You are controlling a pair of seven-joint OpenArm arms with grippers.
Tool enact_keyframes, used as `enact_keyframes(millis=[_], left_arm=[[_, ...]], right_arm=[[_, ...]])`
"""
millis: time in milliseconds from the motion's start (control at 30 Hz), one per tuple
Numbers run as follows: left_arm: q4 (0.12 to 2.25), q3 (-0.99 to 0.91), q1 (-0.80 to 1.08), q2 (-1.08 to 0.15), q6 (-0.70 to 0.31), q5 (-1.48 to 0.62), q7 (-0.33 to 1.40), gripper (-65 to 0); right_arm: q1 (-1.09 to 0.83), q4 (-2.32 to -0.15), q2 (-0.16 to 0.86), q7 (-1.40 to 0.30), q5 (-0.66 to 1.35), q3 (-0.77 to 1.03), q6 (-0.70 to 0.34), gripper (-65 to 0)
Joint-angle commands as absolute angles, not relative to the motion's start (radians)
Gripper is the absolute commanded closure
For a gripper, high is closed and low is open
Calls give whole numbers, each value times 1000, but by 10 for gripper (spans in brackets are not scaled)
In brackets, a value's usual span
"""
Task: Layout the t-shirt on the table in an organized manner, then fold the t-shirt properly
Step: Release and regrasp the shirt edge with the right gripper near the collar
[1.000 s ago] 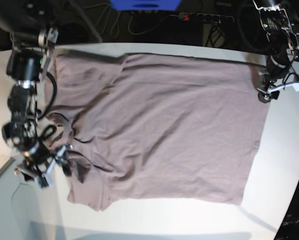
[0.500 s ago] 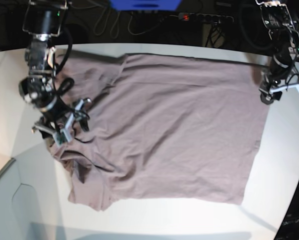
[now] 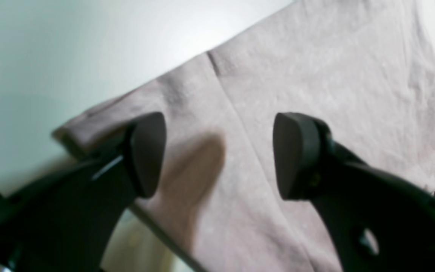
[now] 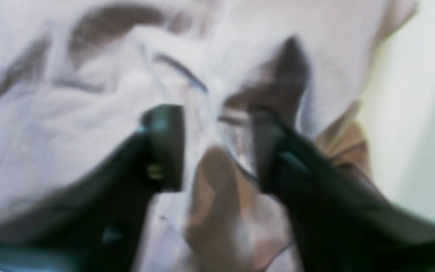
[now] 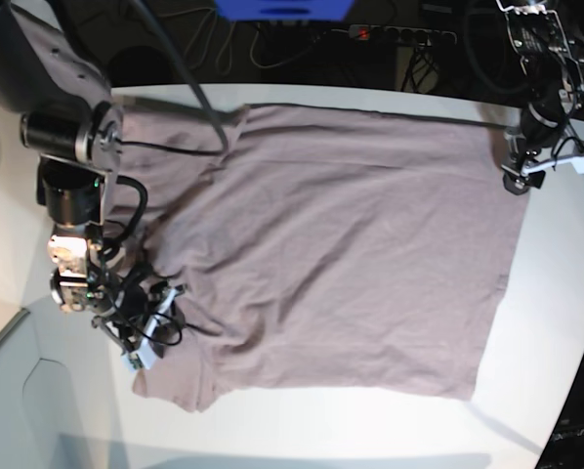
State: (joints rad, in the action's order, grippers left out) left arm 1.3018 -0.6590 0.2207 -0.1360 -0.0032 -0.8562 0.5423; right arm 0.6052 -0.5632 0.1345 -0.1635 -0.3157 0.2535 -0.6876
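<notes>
T-shirt: the mauve-grey t-shirt (image 5: 341, 244) is lying spread across the white table (image 5: 556, 322), mostly flat over its body, with wrinkles and bunched cloth gathering at the sleeve and collar end on the base view's left.

Hem end: the straight hem is sitting toward the base view's right, near the table's curved edge.

Right gripper: the right gripper (image 4: 217, 147) is pressing down into the rumpled cloth at the shirt's lower-left part in the base view (image 5: 141, 327).

Right jaws: they are standing partly apart with a raised ridge of fabric between them; the wrist picture is too blurred to tell whether the pads are actually pinching it.

Left gripper: the left gripper (image 3: 217, 155) is hovering over a corner of the shirt at the hem end, by the table's far right edge in the base view (image 5: 521, 176).

Left jaws: they are standing spread wide, with nothing between them.
</notes>
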Motion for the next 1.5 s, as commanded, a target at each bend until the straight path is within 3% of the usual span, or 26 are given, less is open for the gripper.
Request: enact_keyframes(millis=[0, 67, 100, 233, 300, 500, 567, 733, 833, 1233, 1467], left_arm=[[1313, -664, 220, -148, -4, -857, 541, -434], [1313, -664, 220, -148, -4, -855, 541, -434], [1313, -662, 220, -148, -4, -855, 541, -434], [1313, -661, 220, -147, -4, -855, 541, -434], [1313, -664, 220, -143, -4, -855, 541, -434], [1313, -665, 243, -148, -4, -855, 541, -434], [1313, -665, 251, -148, -4, -855, 538, -434], [1313, -667, 254, -171, -4, -855, 533, -434], [1313, -667, 255, -191, -4, -860, 533, -434], [1460, -725, 257, -186, -4, -868, 541, -434], [1661, -725, 306, -186, -2, -869, 542, -434]], right_arm=[[642, -582, 134, -136, -300, 255, -698, -106], [641, -582, 127, -133, -300, 255, -698, -15], [641, -582, 125, -119, -300, 255, -698, 0], [641, -561, 120, -15, -300, 252, -698, -6], [654, -484, 127, 62, -300, 251, -618, -17], [743, -225, 188, 203, -302, 249, -503, -89], [750, -194, 200, 229, -303, 249, -415, -123], [743, -191, 220, 251, -303, 249, -48, -197], [730, -196, 231, 308, -303, 249, 113, -223], [731, -197, 246, 395, -303, 251, 119, -241], [622, -375, 243, 377, -298, 311, -36, -242]])
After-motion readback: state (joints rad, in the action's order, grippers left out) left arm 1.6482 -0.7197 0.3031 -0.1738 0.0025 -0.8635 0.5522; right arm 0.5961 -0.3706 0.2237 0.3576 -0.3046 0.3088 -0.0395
